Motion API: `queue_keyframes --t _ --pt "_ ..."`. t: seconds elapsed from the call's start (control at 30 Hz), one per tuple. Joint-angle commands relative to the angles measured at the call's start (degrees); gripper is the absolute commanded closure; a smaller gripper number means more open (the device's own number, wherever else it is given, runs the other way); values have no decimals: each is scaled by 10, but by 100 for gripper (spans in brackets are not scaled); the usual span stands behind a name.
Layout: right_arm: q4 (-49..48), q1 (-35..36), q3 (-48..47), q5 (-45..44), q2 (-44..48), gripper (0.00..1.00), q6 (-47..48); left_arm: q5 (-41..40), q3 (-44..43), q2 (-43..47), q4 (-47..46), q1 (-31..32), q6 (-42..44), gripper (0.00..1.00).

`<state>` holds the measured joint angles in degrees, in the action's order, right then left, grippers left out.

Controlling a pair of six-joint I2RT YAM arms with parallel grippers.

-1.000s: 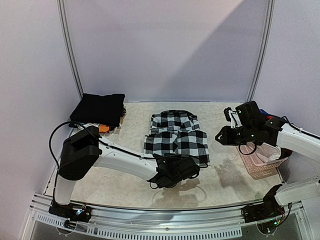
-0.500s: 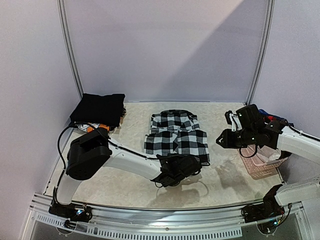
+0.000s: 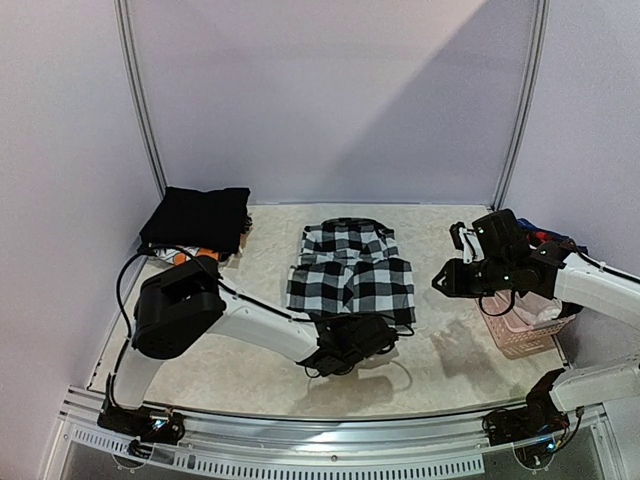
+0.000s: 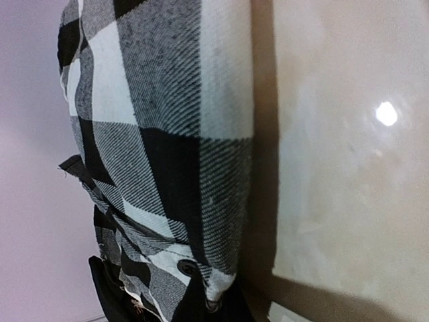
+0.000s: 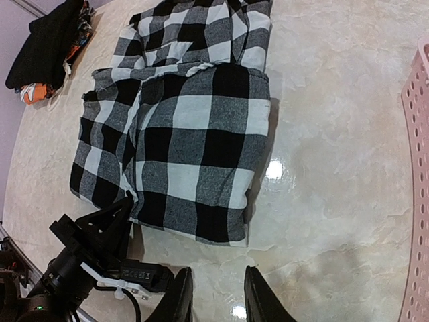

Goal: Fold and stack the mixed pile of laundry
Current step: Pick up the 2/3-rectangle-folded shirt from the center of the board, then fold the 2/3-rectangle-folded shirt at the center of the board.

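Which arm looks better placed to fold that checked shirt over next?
Left. The left gripper sits low at the near hem of the checked shirt, shut, apparently pinching the edge. The right gripper hangs in the air beside the pink basket, fingers apart, holding nothing.

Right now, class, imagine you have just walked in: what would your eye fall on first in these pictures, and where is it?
The black-and-white checked garment stands out most, lying in the middle of the table with the left gripper shut on its near edge. Next come the folded black garment in the far left corner and the pink basket at the right edge.
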<state>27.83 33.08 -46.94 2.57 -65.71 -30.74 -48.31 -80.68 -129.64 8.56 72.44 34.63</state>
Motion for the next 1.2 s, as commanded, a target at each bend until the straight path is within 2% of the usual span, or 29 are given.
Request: queue_keyframes --t 0.0,0.37,0.47,0.67,0.9,1.17 --pt "0 8 -10 23 -1 73 10 -4 52 49 33 34 -52 100" --pt "-22 63 -55 68 -58 75 22 8 121 168 179 132 -214 100" --pt "-21 89 -77 68 -88 76 29 31 116 186 229 156 -260 100" --pt "-38 148 -115 94 -147 79 50 14 94 186 325 208 -331 100" --pt "-57 195 -148 147 -239 80 103 29 69 215 389 237 -356 100" --pt "-64 197 -183 192 -316 81 146 41 67 273 415 258 -355 100"
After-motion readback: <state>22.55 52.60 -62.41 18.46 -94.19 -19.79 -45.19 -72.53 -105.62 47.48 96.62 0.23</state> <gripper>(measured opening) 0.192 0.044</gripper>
